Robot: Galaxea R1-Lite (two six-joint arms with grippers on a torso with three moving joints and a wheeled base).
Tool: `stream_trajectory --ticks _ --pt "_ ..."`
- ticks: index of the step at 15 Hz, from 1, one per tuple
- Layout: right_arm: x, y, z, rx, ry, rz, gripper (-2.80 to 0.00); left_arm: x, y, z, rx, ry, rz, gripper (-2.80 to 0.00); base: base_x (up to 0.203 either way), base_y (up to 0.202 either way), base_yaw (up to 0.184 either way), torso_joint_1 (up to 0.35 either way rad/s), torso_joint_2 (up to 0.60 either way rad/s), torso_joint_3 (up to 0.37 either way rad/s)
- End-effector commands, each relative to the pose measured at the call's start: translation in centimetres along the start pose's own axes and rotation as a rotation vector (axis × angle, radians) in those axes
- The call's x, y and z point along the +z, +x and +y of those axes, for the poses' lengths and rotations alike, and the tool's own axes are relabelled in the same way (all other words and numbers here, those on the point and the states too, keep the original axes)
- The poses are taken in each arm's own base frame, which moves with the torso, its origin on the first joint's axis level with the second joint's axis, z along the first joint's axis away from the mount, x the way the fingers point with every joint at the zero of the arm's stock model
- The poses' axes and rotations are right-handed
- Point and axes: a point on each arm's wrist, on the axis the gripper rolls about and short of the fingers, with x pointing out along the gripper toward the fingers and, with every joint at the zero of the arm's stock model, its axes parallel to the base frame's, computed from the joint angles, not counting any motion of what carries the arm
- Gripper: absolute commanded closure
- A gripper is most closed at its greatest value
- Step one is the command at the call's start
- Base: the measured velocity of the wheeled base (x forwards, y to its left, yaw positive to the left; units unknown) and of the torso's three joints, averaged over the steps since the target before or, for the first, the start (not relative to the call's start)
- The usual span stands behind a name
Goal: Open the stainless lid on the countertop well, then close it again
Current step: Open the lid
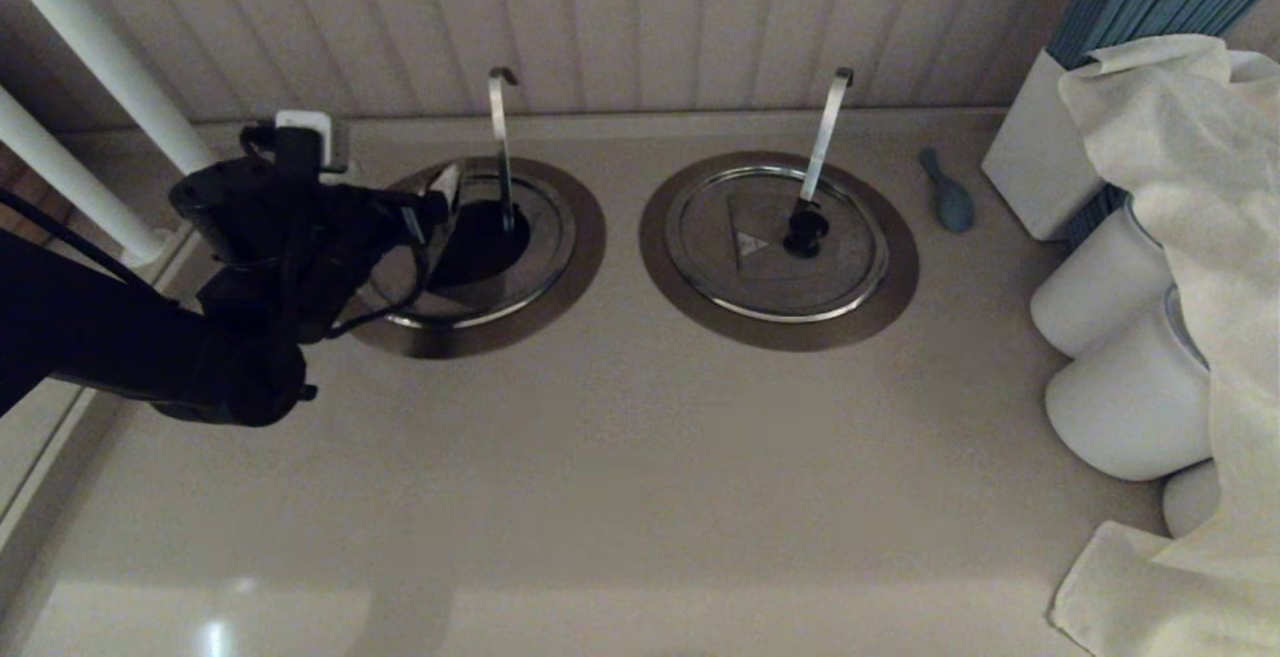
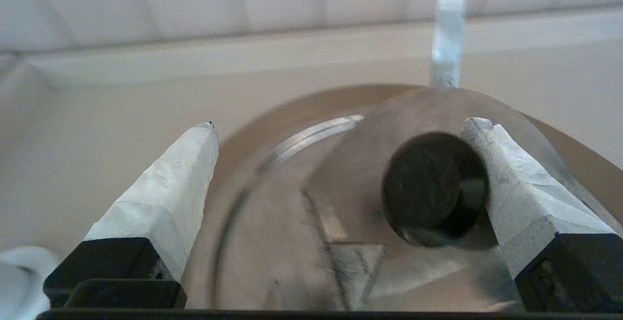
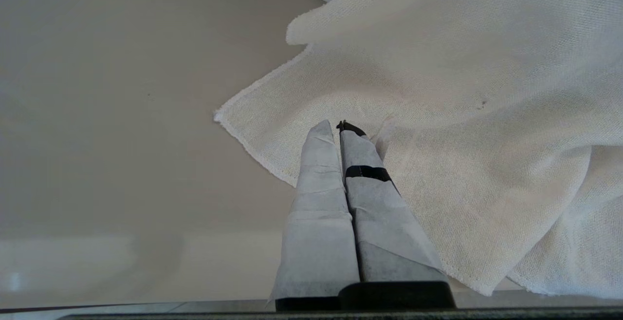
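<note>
The stainless lid's right half (image 1: 446,199) is tipped up along its fold line, baring the dark hole of the countertop well (image 1: 478,245) inside its brushed-steel ring (image 1: 588,237). The thin upright ladle handle (image 1: 500,137) rises from the hole. My left gripper (image 1: 432,209) is at the raised half. In the left wrist view the lid face (image 2: 292,213) fills the frame with its black knob (image 2: 428,183) and triangle mark (image 2: 357,261). The left gripper (image 2: 343,124) is open, one finger (image 2: 506,174) against the knob, the other well apart. My right gripper (image 3: 336,126) is shut, empty, over a white cloth (image 3: 462,115).
The twin lid (image 1: 760,267) lies flat on its ring to the right, with a slanted handle (image 1: 826,132). A small blue scoop (image 1: 948,195), a white box of blue sticks (image 1: 1035,162), white jars (image 1: 1100,292) and a draped cloth (image 1: 1200,237) crowd the right side. White pipes (image 1: 90,67) stand at left.
</note>
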Motion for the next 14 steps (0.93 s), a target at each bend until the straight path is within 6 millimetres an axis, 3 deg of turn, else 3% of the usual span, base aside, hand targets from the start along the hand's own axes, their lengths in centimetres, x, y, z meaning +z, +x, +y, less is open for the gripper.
stream_trajectory --ticks 1,4,14 --pt "0.0 0.0 0.0 0.000 0.000 0.000 0.00 1.1 -0.2 1.1 0.025 0.006 -0.029 -2.80 0.000 0.000 0.000 0.000 0.00 0.000" --pt "0.0 0.0 0.0 0.000 0.000 -0.001 0.00 2.1 -0.4 2.2 0.045 0.014 -0.052 -2.80 0.000 0.000 0.000 0.000 0.00 0.000" --pt "0.0 0.0 0.0 0.000 0.000 0.000 0.00 1.5 -0.5 3.7 0.066 0.060 -0.029 -2.80 0.000 0.000 0.000 0.000 0.00 0.000"
